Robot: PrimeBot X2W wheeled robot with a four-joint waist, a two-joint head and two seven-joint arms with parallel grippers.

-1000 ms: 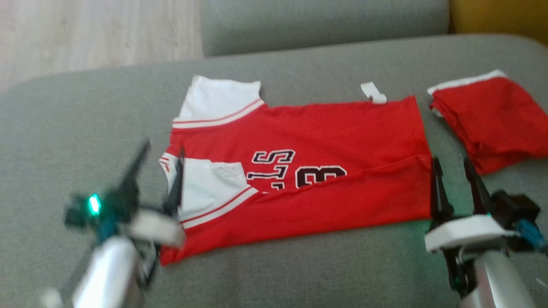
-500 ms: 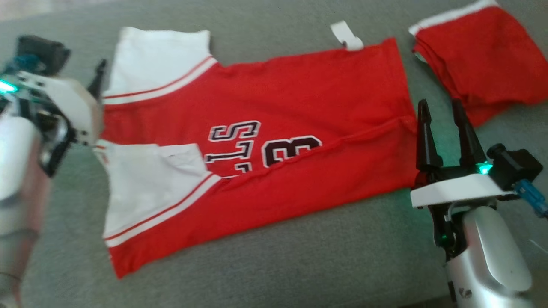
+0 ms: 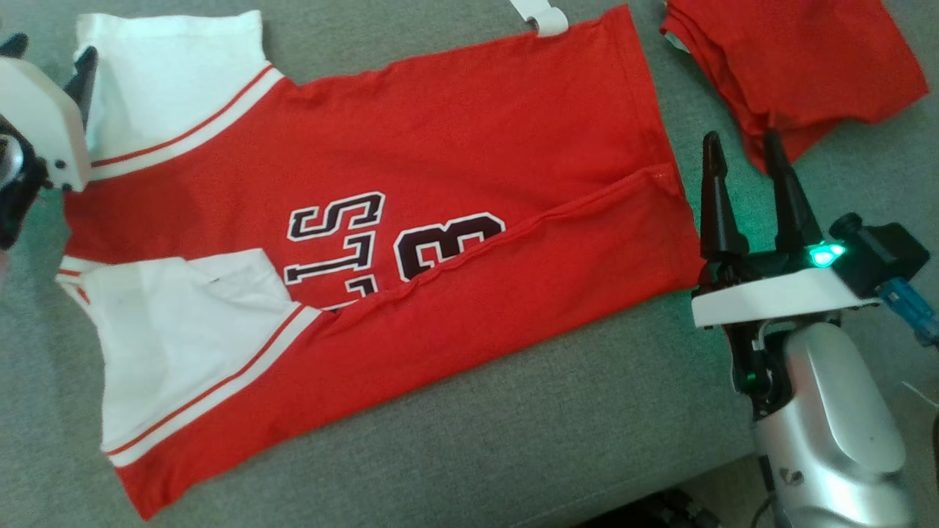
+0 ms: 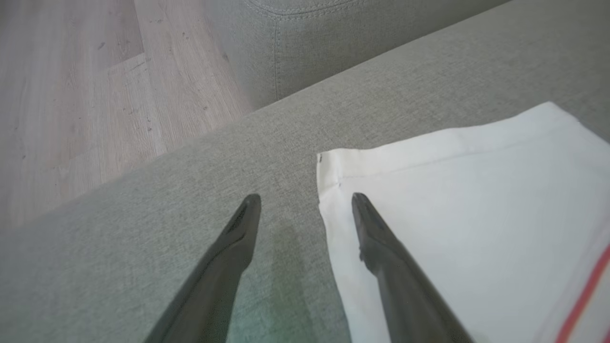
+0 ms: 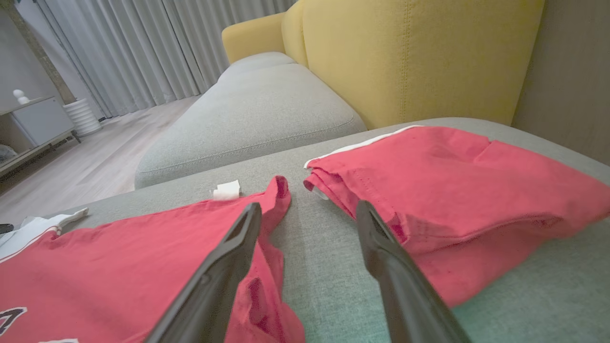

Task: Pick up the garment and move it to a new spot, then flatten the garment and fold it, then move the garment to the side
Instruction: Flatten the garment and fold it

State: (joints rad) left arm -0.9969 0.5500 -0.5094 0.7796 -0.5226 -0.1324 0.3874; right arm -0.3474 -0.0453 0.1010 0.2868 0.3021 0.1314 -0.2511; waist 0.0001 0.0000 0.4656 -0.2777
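Lying where, the shirt point(image 3: 440, 183)?

Spread flat on the grey sofa cushion point(image 3: 513, 425), collar end toward the robot's left, hem toward its right.

How does it look?

Red body, white sleeves point(image 3: 169, 73) edged with red stripes, black lettering point(image 3: 396, 242) outlined in white. The near long edge is folded up over the front and covers the bottom of the lettering. A small white tag point(image 3: 543, 15) sticks out at the far edge.

And the pincers?

The left pincer point(image 4: 305, 199) is spread wide and empty at the far sleeve's corner, one finger point(image 4: 381, 247) over the white cloth, the other over bare cushion. The right pincer point(image 3: 741, 147) is also wide and empty, just beside the hem, between the shirt and a pile of folded red clothes point(image 3: 799, 66).
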